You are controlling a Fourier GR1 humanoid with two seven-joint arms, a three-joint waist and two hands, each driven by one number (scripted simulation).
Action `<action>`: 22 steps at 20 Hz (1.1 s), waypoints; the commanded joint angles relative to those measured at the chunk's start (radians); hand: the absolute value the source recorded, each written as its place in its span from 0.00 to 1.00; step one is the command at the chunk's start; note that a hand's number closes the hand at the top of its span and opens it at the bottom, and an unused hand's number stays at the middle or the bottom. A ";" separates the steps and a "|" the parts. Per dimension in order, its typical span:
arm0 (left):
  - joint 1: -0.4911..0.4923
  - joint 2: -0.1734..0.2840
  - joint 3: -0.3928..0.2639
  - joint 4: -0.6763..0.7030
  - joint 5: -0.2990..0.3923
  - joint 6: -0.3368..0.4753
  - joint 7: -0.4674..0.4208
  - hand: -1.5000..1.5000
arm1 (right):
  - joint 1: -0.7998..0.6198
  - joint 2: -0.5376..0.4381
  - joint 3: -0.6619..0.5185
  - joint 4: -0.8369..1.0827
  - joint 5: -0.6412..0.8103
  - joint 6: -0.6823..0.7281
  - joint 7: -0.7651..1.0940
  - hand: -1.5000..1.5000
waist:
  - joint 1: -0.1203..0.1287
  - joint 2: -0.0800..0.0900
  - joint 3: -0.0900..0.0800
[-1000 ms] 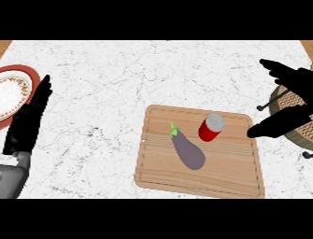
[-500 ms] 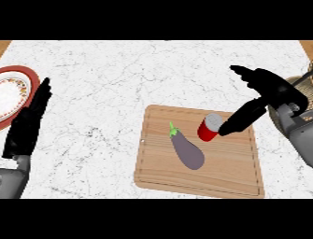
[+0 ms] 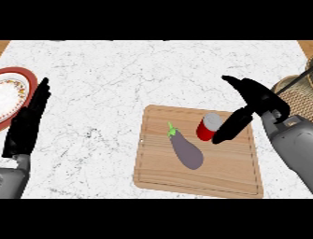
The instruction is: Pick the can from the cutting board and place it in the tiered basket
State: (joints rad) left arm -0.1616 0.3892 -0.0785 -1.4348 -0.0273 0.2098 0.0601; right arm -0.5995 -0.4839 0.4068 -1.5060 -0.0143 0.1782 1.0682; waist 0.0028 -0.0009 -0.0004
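The red can (image 3: 208,127) stands upright on the cutting board (image 3: 214,175), silver top up. The right hand (image 3: 255,100) spreads wide, thumb beside it.

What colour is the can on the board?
Red, with a grey top; the head view shows it.

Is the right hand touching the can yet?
Cannot tell. In the head view the right hand's thumb overlaps the can's right edge; no gap shows, but contact isn't plain.
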 commanded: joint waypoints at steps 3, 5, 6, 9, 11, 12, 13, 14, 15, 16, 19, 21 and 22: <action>0.027 -0.004 0.029 -0.006 -0.017 -0.020 -0.032 0.50 | 0.031 0.013 0.023 -0.089 0.060 0.052 0.129 0.00 | -0.004 -0.001 0.000; 0.041 -0.012 0.015 -0.051 -0.020 -0.023 0.007 0.50 | 0.000 0.039 0.050 -0.001 0.111 0.049 0.093 0.00 | 0.004 0.000 0.000; 0.054 -0.008 0.033 -0.018 -0.012 -0.031 -0.026 0.50 | 0.047 -0.010 0.038 -0.056 0.101 0.071 0.091 0.00 | -0.003 -0.001 0.000; 0.015 -0.044 0.018 0.003 -0.051 -0.015 -0.004 0.50 | 0.058 0.022 0.038 -0.048 0.175 0.047 0.056 0.00 | -0.004 0.000 0.000; -0.068 -0.029 0.047 0.032 -0.028 -0.042 0.028 0.50 | 0.042 0.052 0.072 -0.125 0.172 0.059 0.159 0.00 | -0.011 -0.001 0.000; 0.043 -0.037 0.046 0.033 -0.030 -0.050 -0.067 0.50 | 0.012 0.026 0.012 -0.030 0.167 0.099 0.070 0.00 | 0.000 0.001 0.000; 0.035 -0.017 0.056 0.017 -0.043 -0.051 -0.051 0.50 | 0.082 0.060 0.075 -0.095 0.211 0.051 0.102 0.00 | -0.003 -0.001 0.000; -0.016 -0.012 0.051 -0.046 -0.034 -0.053 0.063 0.50 | -0.001 0.100 0.074 -0.064 0.201 0.064 0.175 0.00 | 0.001 -0.001 0.000; -0.022 -0.024 0.053 -0.027 -0.039 -0.052 0.059 0.50 | 0.071 0.050 0.048 -0.072 0.203 0.075 0.103 0.00 | -0.004 -0.001 0.000; 0.016 -0.057 0.038 0.017 -0.045 -0.049 -0.032 0.50 | 0.018 0.125 0.067 -0.041 0.220 0.051 0.157 0.00 | 0.000 0.001 0.000; 0.008 -0.046 0.043 -0.035 -0.072 -0.031 0.027 0.50 | 0.033 0.145 0.066 -0.065 0.224 0.052 0.197 0.00 | 0.000 -0.001 0.000; -0.025 -0.032 0.087 0.060 -0.037 -0.077 -0.053 0.50 | 0.020 0.102 0.026 -0.017 0.194 0.113 0.146 0.00 | -0.003 0.002 0.000; 0.033 -0.047 0.048 -0.041 -0.062 -0.056 0.007 0.50 | 0.023 0.085 -0.016 0.019 0.179 0.106 0.117 0.00 | 0.003 0.000 0.000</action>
State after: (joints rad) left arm -0.1486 0.3569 -0.0177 -1.4400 -0.0710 0.1492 0.0505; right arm -0.5491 -0.4004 0.4432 -1.5329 0.1855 0.2133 1.0814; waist 0.0022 -0.0009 -0.0005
